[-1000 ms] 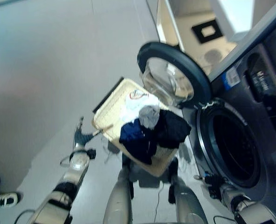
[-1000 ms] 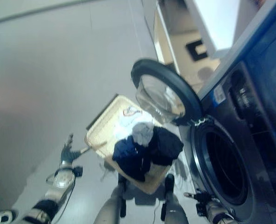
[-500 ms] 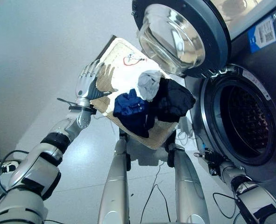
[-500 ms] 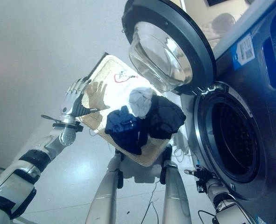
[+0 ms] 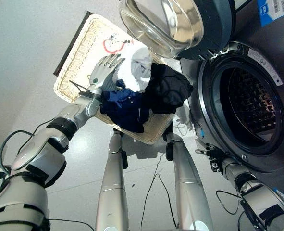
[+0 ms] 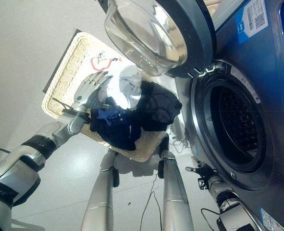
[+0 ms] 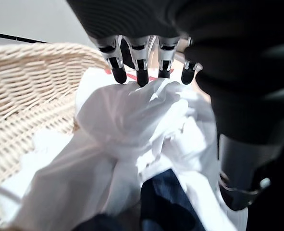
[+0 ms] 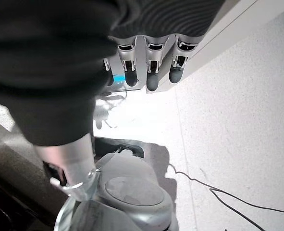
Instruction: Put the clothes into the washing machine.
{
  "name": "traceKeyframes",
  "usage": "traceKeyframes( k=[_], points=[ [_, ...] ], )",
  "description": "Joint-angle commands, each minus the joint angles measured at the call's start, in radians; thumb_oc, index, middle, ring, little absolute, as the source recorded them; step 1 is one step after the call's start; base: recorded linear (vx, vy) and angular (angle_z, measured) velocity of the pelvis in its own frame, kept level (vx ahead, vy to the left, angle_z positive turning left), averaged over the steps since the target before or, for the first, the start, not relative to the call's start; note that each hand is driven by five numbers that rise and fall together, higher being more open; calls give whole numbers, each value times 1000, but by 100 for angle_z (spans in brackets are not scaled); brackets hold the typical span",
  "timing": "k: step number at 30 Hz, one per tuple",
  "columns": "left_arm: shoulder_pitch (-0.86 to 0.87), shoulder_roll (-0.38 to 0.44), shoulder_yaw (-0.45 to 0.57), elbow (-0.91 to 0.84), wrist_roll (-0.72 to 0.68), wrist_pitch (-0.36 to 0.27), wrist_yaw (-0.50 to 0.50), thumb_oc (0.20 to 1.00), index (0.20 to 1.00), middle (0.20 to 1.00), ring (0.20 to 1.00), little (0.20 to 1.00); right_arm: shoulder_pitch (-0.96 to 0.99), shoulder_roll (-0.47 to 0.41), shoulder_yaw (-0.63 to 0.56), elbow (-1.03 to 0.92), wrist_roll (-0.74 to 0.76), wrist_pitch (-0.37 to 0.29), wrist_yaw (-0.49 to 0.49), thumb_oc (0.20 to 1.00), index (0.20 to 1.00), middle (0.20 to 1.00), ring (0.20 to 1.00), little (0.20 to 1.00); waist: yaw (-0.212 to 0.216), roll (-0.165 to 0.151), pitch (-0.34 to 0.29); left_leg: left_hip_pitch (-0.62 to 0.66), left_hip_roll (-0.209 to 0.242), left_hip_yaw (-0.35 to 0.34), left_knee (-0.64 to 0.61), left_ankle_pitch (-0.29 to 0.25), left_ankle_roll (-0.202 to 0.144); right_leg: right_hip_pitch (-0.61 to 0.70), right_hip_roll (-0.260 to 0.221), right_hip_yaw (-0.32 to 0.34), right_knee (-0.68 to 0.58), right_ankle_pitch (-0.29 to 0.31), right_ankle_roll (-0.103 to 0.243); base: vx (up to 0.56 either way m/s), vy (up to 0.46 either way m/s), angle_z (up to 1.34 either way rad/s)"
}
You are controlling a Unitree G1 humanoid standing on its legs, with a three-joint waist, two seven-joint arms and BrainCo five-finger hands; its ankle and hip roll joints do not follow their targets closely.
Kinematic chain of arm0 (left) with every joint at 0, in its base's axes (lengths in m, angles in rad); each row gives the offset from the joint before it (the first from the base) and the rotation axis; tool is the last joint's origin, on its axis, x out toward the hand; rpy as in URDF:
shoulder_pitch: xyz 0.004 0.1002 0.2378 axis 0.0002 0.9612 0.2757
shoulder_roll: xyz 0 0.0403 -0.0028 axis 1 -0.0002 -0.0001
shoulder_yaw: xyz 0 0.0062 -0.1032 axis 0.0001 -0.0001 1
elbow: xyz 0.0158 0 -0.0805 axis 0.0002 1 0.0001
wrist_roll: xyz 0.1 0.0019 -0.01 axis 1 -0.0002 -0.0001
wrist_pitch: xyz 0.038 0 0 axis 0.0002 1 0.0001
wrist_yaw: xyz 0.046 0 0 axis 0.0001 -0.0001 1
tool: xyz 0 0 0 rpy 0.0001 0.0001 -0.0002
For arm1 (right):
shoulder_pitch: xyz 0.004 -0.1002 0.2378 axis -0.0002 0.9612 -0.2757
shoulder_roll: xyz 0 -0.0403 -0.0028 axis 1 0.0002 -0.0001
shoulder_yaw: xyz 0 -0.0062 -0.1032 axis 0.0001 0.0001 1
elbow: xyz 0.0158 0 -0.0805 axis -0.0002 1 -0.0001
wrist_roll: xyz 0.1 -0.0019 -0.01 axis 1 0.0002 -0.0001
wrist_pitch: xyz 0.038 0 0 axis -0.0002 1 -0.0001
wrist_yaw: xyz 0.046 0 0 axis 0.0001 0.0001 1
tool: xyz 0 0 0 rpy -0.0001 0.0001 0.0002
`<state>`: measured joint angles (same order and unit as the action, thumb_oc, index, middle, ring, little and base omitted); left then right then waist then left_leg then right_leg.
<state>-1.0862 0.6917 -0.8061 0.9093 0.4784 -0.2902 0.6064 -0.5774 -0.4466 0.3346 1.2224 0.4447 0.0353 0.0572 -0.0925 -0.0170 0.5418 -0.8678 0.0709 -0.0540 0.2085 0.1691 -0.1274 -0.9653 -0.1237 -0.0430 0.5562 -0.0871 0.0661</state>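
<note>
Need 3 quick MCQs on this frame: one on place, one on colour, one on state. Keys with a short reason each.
1. Where is the left robot hand?
A. On the white cloth in the woven wicker basket
B. Inside the drum
C. On the door glass

2. What colour is the garment lying between the white cloth and the black one?
A. Red
B. Dark blue
C. Yellow

3. What state is the round glass door of the washing machine in?
A. Shut
B. Swung open
C. Removed

Key: 1 A, the left robot hand rests with straight fingers on the white cloth in the woven wicker basket. 2 B, the dark blue garment lies beside the black garment. 3 B, the round glass door stands swung out above the basket, leaving the drum opening exposed. The right robot hand hangs over the floor.
</note>
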Motion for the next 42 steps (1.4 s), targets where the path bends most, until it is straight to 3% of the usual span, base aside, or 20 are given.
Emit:
traceKeyframes(
  k=[1,7,13,19,30,36,42],
  points=[
    [-85,-4,39,33,-5,6,25,1000,1000,1000,1000,1000,32,-40,40,-21,40,-6,0,1000,1000,1000,1000,1000,8,-51,-22,-56,-76,13,178,-127,57,11,61,18,-259,256,56,0,0,0],
    [-88,-4,39,37,-9,6,28,1000,1000,1000,1000,1000,31,-41,40,-20,42,-6,1,1000,1000,1000,1000,1000,7,-52,-22,-59,-76,13,180,-127,56,8,62,18,-258,257,56,1,-1,-2],
    [-152,-11,59,136,5,43,164,1000,1000,1000,1000,1000,17,-24,73,-37,80,-18,-12,1000,1000,1000,1000,1000,-11,-79,-22,-108,-73,4,186,-125,50,-36,76,22,-260,266,54,0,0,0],
    [-128,-31,143,117,-118,-25,247,1000,1000,1000,1000,1000,31,-2,72,-35,91,-31,-20,1000,1000,1000,1000,1000,-6,-89,-22,-110,-81,-10,179,-127,47,-34,77,15,-272,268,57,-4,-37,0],
    [-41,-45,243,4,-67,-97,339,1000,1000,1000,1000,1000,44,11,48,-49,100,-25,-28,1000,1000,1000,1000,1000,17,-85,-22,-107,-91,-28,172,-130,43,-29,72,0,-273,268,61,-2,-23,1],
    [-45,-39,232,-36,14,-97,338,1000,1000,1000,1000,1000,51,5,36,-52,91,-21,-25,1000,1000,1000,1000,1000,19,-82,-22,-109,-92,-28,173,-132,43,-31,71,-2,-269,266,63,0,0,0],
    [-117,-31,117,-9,155,-66,273,1000,1000,1000,1000,1000,32,-8,36,-46,79,-13,-13,1000,1000,1000,1000,1000,5,-79,-22,-115,-89,-18,177,-131,44,-42,72,4,-266,272,64,7,12,0]
  ],
)
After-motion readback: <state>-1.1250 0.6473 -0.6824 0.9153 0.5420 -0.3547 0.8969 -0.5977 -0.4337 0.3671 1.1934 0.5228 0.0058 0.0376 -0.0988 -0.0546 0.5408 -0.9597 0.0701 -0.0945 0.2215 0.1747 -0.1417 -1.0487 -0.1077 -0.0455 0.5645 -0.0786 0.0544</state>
